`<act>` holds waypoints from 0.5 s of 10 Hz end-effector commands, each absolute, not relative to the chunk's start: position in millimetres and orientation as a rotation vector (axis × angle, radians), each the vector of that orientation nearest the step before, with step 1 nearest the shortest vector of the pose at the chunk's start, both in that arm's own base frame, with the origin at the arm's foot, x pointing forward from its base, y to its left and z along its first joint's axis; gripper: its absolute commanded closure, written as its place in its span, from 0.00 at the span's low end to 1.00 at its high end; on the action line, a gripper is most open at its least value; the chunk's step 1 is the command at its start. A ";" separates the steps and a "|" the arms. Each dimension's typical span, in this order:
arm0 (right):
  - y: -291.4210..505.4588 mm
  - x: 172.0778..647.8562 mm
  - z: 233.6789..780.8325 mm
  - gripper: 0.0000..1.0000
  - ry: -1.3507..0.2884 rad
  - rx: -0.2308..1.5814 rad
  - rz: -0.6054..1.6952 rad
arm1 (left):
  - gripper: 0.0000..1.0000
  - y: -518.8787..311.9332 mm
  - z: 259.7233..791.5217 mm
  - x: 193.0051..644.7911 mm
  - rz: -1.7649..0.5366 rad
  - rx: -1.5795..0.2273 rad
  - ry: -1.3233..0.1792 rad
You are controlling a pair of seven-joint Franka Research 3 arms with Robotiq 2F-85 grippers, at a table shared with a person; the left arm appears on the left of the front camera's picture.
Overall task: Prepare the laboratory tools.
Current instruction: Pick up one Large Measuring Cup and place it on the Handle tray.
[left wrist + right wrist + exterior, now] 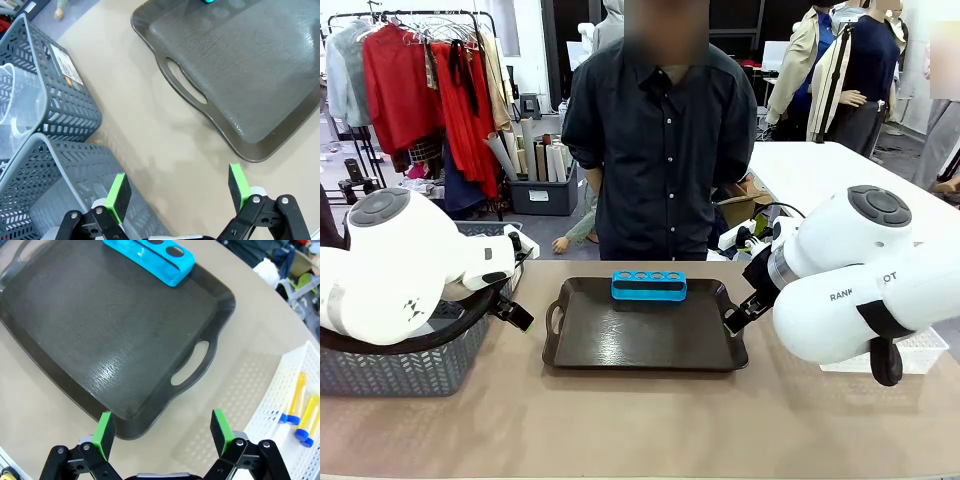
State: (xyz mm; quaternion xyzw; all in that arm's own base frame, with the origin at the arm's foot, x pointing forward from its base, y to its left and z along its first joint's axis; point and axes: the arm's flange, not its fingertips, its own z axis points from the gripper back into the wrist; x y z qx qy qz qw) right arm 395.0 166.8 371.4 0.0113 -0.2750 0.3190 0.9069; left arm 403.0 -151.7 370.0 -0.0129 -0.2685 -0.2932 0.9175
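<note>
Released and empty, left gripper (178,190) and right gripper (162,431) face the dark tray (90,325); yellow tubes (298,390) lie beside the right.

A black metal garment rail (410,14) hung with red and grey clothes (420,80) stood at 10 o'clock. A dark grey plastic crate (545,198) of pale rolled papers (542,158) sat low at 11 o'clock. A white-topped table (820,165) lay at 2 o'clock.

The tan table (650,425) bears a dark tray (640,340), grey baskets (410,370) and a white bin (930,348).
</note>
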 end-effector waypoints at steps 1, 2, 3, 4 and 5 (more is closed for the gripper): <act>166.7 395.0 371.4 0.00 -0.568 0.024 0.658 | 0.00 -151.7 370.1 403.0 -0.603 -0.027 -0.553; 166.7 395.0 371.4 0.00 -0.568 0.024 0.658 | 0.00 -151.7 370.1 403.0 -0.603 -0.027 -0.553; 166.7 395.0 371.4 0.00 -0.568 0.024 0.658 | 0.00 -151.7 370.1 403.0 -0.603 -0.027 -0.553; 166.7 395.0 371.4 0.00 -0.568 0.024 0.658 | 0.00 -151.7 370.1 403.0 -0.603 -0.027 -0.553; 166.7 395.0 371.4 0.00 -0.568 0.024 0.658 | 0.00 -151.7 370.1 403.0 -0.603 -0.027 -0.553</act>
